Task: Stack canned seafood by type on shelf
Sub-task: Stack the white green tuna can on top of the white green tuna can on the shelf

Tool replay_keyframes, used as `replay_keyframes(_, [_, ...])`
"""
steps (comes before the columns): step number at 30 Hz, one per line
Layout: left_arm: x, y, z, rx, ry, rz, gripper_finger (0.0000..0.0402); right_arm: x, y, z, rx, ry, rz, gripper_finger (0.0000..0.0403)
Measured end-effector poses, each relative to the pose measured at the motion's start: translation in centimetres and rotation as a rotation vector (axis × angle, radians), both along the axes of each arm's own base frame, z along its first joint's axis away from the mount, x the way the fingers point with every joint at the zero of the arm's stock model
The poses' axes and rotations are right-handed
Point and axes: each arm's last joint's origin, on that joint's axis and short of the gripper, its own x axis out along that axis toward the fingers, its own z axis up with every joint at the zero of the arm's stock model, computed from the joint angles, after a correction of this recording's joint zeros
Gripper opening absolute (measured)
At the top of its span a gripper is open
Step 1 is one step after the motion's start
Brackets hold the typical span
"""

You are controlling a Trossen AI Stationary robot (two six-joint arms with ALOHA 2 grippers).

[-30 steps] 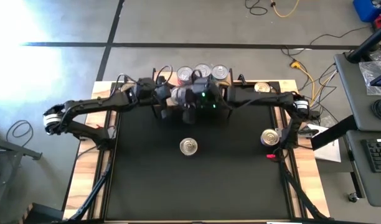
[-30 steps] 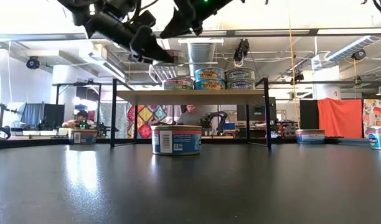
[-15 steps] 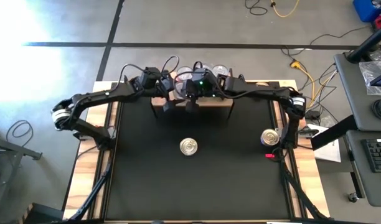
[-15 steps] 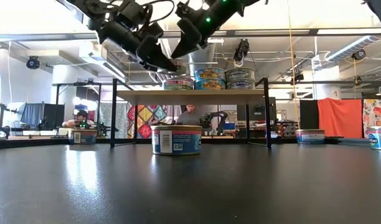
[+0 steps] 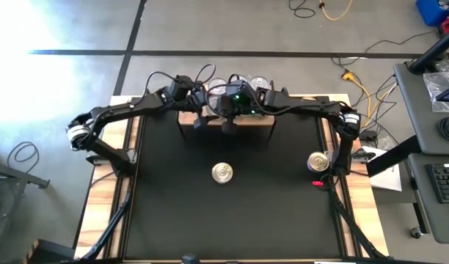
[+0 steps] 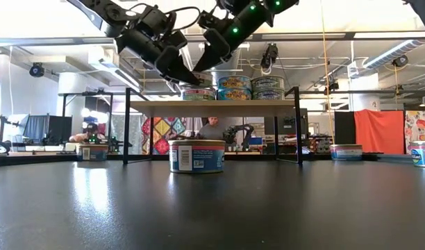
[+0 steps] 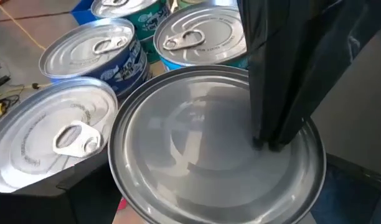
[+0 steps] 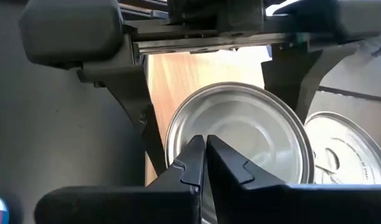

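The shelf, a light-wood board on black legs, stands at the table's far middle. A single can and two stacks of two rest on it, with more cans behind them. Both grippers meet above its left part around a plain silver-topped can. My left gripper has a finger on each side of this can. My right gripper is shut, with its tips on the can's top. In the high view the arms hide this can. My left gripper pinches the can's round side wall between its two fingers, slanting down from the table's left. The can is level; I cannot tell whether its underside rests on anything. My right gripper presses its shut fingertips on the can's flat top, off centre, slanting down from the right.
A lone can stands at the table's middle and another near the right edge. A third sits on the black tabletop at the far right. People sit in the room beyond the table.
Both grippers have gone together toward the table's far edge, in over the shelf's left part. The silver-topped can has stayed level between them, and the hold has not changed.
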Motion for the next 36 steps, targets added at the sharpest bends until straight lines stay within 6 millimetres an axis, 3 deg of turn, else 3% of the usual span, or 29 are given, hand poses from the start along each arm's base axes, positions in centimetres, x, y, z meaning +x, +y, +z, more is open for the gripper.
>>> replay_keyframes(18, [1.2, 1.0, -0.5, -0.011, 0.053, 0.034, 0.0398, -0.4, -0.4, -1.6, 0.006, 0.036, -0.017, 0.0012])
replay_keyframes(28, [1.3, 1.2, 0.7, 0.003, 0.080, 0.062, 0.0399, -0.2, -0.5, -1.3, -0.019, 0.007, -0.015, 0.0012])
replay_keyframes(36, [1.1, 1.1, 2.3, -0.006, 0.070, 0.024, 0.0399, 0.0, -0.5, 0.1, -0.046, -0.024, 0.002, 0.0012])
